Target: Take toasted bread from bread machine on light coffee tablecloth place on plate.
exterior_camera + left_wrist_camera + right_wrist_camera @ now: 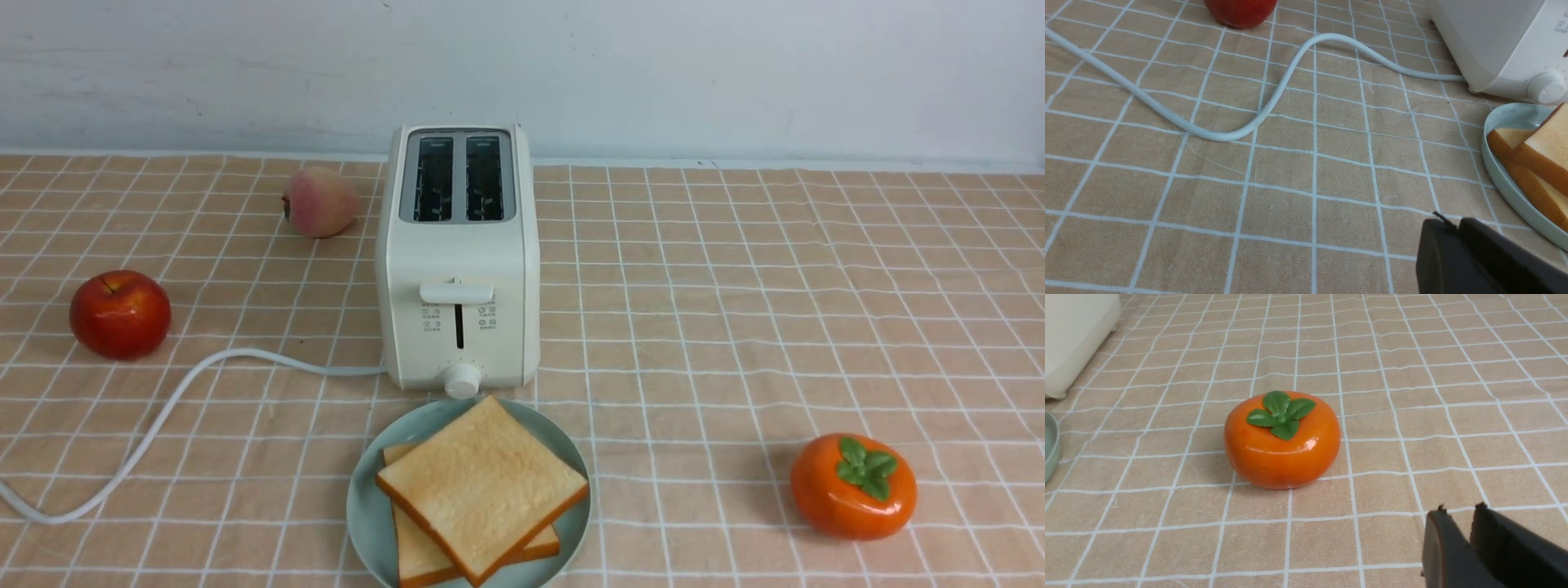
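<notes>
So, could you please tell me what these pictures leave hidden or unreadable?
- Lower toast slice: front view, mostly covered by the upper slice.
- Round pale teal plate: front view, near rim cut by frame edge.
- Cream-white toaster: front-panel icons too small to read.
- White cord: its end leaves the frame.

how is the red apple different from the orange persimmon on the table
The apple is deep red with a thin bare stem; the persimmon is glossy orange with a green leafy cap. The apple is rounder and taller; the persimmon is squatter and flatter on top. The apple sits left of the toaster, the persimmon to its right and nearer the camera. Both rest upright on the tablecloth, untouched.
</notes>
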Robot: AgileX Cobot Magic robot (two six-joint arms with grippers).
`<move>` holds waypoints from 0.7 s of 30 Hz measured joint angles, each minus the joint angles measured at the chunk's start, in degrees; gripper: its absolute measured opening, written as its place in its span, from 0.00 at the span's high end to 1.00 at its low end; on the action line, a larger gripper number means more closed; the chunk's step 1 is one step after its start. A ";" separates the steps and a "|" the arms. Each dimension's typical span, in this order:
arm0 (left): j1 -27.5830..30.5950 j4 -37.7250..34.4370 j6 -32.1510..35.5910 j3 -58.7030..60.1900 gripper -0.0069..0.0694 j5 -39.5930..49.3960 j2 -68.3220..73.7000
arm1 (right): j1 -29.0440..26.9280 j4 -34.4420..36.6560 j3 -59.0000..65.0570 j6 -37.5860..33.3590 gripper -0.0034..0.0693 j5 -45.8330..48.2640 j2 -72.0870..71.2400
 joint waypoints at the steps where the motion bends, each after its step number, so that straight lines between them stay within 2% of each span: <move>1: 0.00 0.00 0.00 0.00 0.85 0.00 0.00 | 0.00 0.00 0.00 0.00 0.80 0.00 0.00; 21: 0.00 0.11 0.00 0.00 0.82 0.00 0.00 | 0.00 0.00 0.00 0.00 0.76 0.00 0.00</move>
